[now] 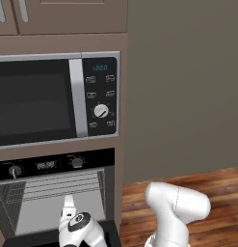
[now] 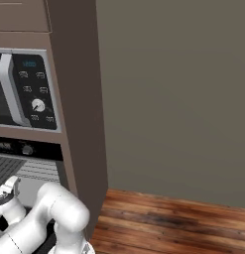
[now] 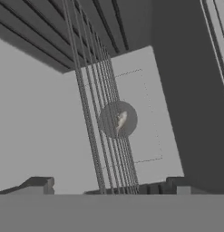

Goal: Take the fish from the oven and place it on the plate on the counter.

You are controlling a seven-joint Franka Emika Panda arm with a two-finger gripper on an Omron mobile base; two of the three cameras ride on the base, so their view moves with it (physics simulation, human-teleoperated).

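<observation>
The oven (image 1: 43,165) stands open below the microwave, and my arm reaches into its grey cavity (image 1: 58,198). In the hand view the fish (image 3: 120,120) is a small pale sliver ahead of me, set against a round darker patch on the light wall. The wires of the rack (image 3: 93,127) cross just beside it and partly over it. My gripper (image 3: 109,186) is open, its two fingertips (image 3: 38,183) standing wide apart with nothing between them, well short of the fish. The oven's control strip also shows in the right base view (image 2: 25,148). The plate and the counter are out of view.
A silver-and-black microwave (image 1: 53,99) with a blue display sits above the oven in a brown cabinet column (image 2: 77,99). To the right are a plain grey wall (image 2: 173,99) and wooden floor (image 2: 168,223). Ribbed oven side walls (image 3: 41,27) close in around the hand.
</observation>
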